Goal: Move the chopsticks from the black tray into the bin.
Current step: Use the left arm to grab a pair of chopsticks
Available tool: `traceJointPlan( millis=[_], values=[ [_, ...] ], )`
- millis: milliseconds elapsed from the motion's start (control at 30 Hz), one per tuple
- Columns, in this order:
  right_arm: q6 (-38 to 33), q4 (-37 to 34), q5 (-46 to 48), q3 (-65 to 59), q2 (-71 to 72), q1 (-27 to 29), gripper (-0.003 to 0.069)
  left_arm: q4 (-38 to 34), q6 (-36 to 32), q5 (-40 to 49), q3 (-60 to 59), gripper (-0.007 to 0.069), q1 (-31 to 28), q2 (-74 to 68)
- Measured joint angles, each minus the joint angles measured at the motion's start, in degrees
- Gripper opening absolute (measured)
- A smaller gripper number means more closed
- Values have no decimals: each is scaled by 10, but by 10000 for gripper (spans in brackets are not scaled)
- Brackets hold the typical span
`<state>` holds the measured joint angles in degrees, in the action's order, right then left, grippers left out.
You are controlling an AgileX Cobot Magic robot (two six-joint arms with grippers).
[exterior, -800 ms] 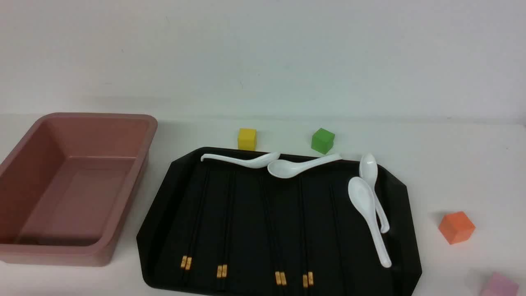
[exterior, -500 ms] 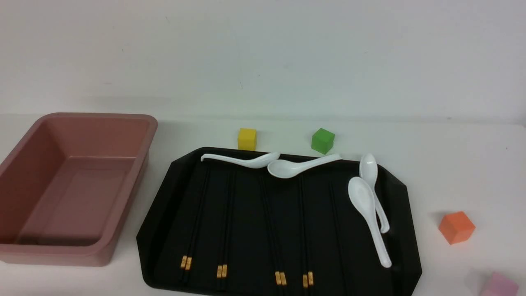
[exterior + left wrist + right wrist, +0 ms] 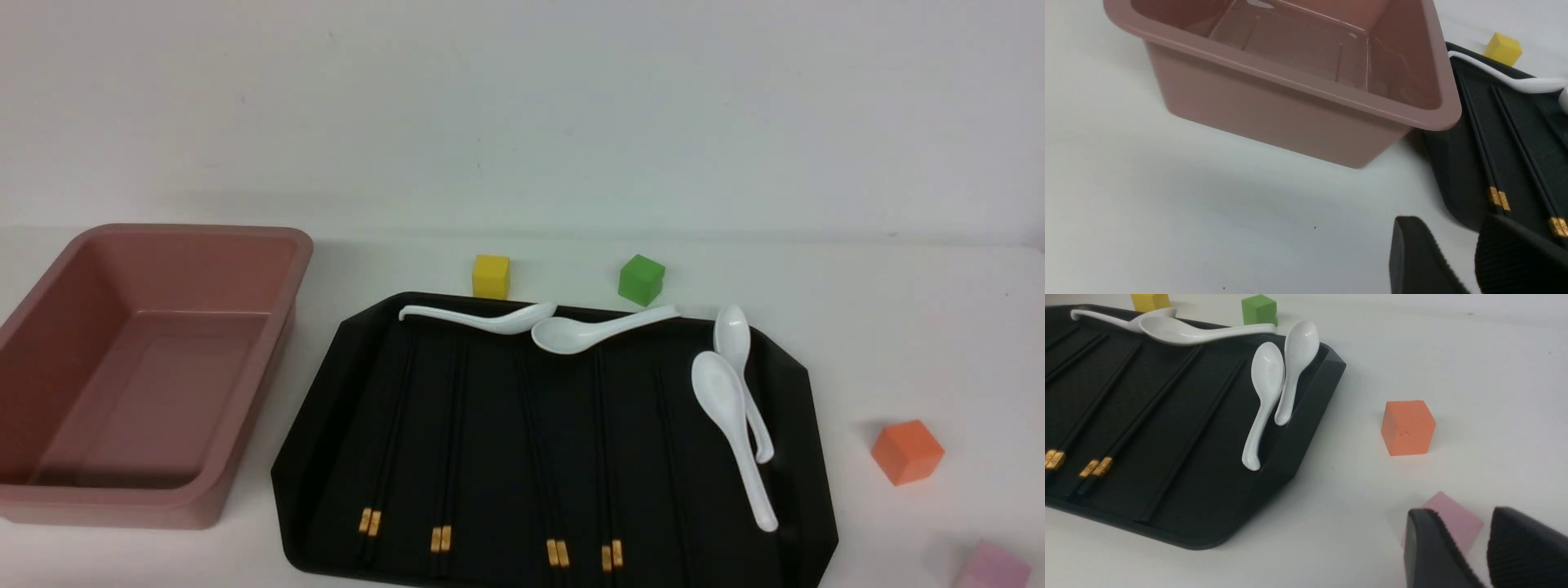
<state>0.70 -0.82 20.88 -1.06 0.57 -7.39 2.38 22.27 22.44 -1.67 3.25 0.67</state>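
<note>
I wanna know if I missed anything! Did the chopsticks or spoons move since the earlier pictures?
No, nothing visibly moved. The chopsticks and white spoons stayed in the black tray, and the bin stayed put.

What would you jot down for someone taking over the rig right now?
Left gripper: fingers a little apart, nothing held.
Right gripper: the same.
Chopsticks: in the black tray, most in banded pairs, white spoons beside them.
Bin: left of the tray, no chopsticks seen inside.
Done: no transfer visible.
Left: move all chopsticks into the bin; spoons stay.
</note>
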Motion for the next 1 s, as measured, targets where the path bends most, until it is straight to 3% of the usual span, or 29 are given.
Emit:
traceJointPlan(
  millis=[833,1000],
  values=[
    [0,0,0,0,0,0,240,1,0,0,0,238,0,0],
    [0,0,0,0,0,0,240,-58,35,-13,0,238,0,0]
  ],
)
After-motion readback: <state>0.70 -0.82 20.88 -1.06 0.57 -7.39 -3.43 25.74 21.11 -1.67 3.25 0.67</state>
